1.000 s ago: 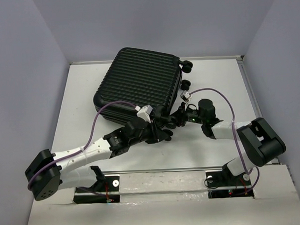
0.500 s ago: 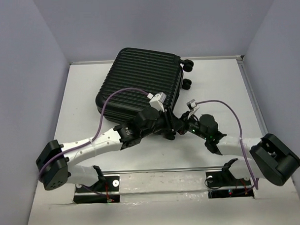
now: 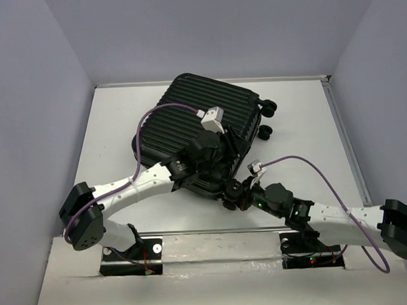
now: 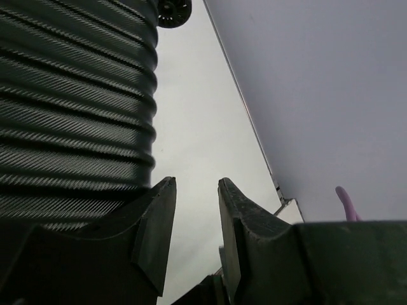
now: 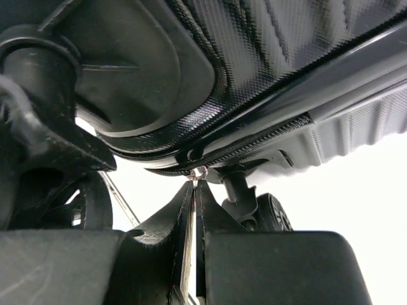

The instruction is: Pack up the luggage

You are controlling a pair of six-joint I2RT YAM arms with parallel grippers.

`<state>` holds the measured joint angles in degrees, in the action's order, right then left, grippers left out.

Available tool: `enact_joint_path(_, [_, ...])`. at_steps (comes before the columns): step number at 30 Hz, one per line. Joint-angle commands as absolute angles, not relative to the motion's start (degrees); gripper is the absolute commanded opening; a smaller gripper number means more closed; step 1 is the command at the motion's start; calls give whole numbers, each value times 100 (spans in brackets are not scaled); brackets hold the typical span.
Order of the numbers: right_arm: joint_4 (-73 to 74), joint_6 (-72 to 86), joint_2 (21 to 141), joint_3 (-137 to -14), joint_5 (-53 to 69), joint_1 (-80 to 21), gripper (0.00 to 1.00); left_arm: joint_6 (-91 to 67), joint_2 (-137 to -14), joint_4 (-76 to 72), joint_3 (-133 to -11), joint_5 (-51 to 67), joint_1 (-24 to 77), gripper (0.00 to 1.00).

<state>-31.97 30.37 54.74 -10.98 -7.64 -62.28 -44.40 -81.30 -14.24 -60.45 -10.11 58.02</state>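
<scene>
Luggage has shifted rightward; right claw now pinched shut.

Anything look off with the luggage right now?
The luggage lies flat but turned askew to the table edges. The right gripper is shut at its near seam. No damage or spill shows.

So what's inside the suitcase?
Nothing inside shows: the luggage looks closed, its ribbed shell covering everything. Only the outside is visible, with the right gripper shut at the zipper seam.

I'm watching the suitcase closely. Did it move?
Yes. The luggage slid rightward: its wheels now sit closer to the table's right edge.
</scene>
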Motion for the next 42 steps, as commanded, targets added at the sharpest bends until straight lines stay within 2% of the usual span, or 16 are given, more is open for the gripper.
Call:
enact_joint_path(1, [-2408, 3217, 5413, -1423, -1274, -6363, 7, -4368, -6747, -1144, -5478, -1528, 5766, 46])
enact_joint_path(3, [-2321, 3138, 5554, -1642, -1222, -6363, 7, -4403, -5824, -582, -5161, -1565, 5766, 51])
enact_joint_path(4, [-2286, 3094, 5633, -1722, -1222, -6363, 7, -4412, -5818, -336, -5159, -1564, 5766, 53])
enact_joint_path(6, [-2233, 3006, 5826, -1863, -1230, -6363, 7, -4552, -5059, 504, -4905, -1424, 5766, 56])
enact_joint_path(11, [-2215, 2786, 6047, -2232, -713, -5881, 7, -5553, -3824, 503, -3667, -607, 6046, 69])
enact_joint_path(16, [-2197, 2619, 6108, -2382, -256, -5388, 7, -5906, -4305, -850, -3024, -536, 6627, 81])
enact_joint_path(25, [-2030, 2487, 6205, -2496, -44, -5089, 7, -5221, -5921, -1793, -3971, -756, 6627, 81])
enact_joint_path(28, [-2039, 2470, 6188, -2444, 113, -5027, 7, -5185, -6239, -1889, -4043, -852, 6618, 74])
enact_joint_path(29, [-2030, 2470, 6179, -2435, 132, -5027, 7, -5194, -6266, -1959, -4026, -879, 6566, 69])
enact_joint_path(30, [-2030, 2461, 6179, -2426, 158, -4966, 7, -5238, -6275, -2047, -3973, -905, 6513, 59])
enact_joint_path(33, [-2039, 2435, 6214, -2408, 193, -4861, 7, -5221, -6310, -2364, -3990, -888, 6346, 53])
enact_joint_path(36, [-2057, 2356, 6240, -2434, 246, -4808, 7, -5028, -6503, -2434, -4314, -888, 6162, 34])
enact_joint_path(37, [-2057, 2286, 6240, -2452, 255, -4808, 7, -4984, -6565, -2478, -4524, -870, 6092, 23])
enact_joint_path(40, [-2092, 2198, 6135, -2557, 272, -4808, 7, -4729, -6907, -2549, -5208, -722, 5776, 6])
enact_joint_path(42, [-2353, 2206, 6047, -2514, 421, -4808, 7, -4694, -7189, -2653, -5570, -528, 5538, 6])
